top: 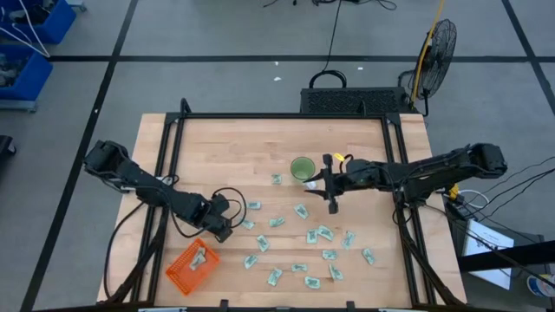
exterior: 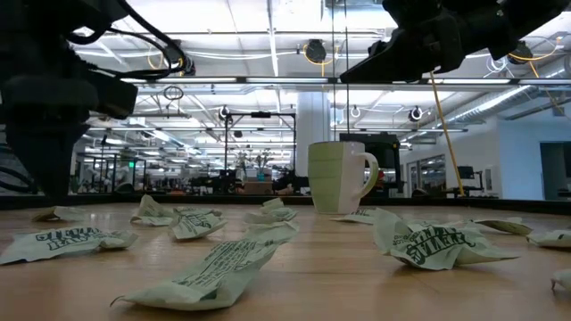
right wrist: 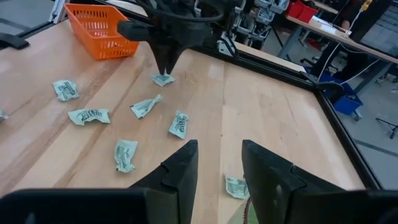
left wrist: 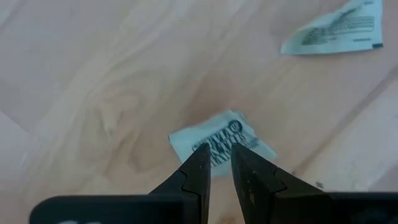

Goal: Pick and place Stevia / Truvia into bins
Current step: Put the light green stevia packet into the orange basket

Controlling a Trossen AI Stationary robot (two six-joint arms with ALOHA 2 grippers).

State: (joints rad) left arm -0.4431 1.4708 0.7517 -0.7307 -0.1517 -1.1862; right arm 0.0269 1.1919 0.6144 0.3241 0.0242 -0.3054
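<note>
Several white-and-green Stevia sachets (top: 324, 231) lie crumpled and scattered over the middle and near part of the wooden table. The orange basket (top: 192, 266) stands near the near-left corner with one sachet (top: 200, 255) inside. My left gripper (left wrist: 221, 152) points down just beyond the basket and is part open at one crumpled sachet (left wrist: 230, 132); the right wrist view shows this gripper (right wrist: 165, 71) at that sachet (right wrist: 163, 79). My right gripper (top: 333, 206) hovers open over the table centre, beside the green cup (top: 303, 168). My left gripper comes from above, pointing down, and has its two fingertips (left wrist: 200, 158) over the sachet, a narrow gap between them. The sachet lies on the table. Whether any of it is caught between the fingertips, and if so how many layers, I cannot tell.
The green cup (exterior: 337, 176) stands upright at the table centre, close to my right gripper (right wrist: 219, 152). A black frame (right wrist: 280, 68) runs along the table's edges. Another sachet (left wrist: 333, 28) lies near the one under my left gripper. Bare wood shows on the far half of the table (top: 234, 143).
</note>
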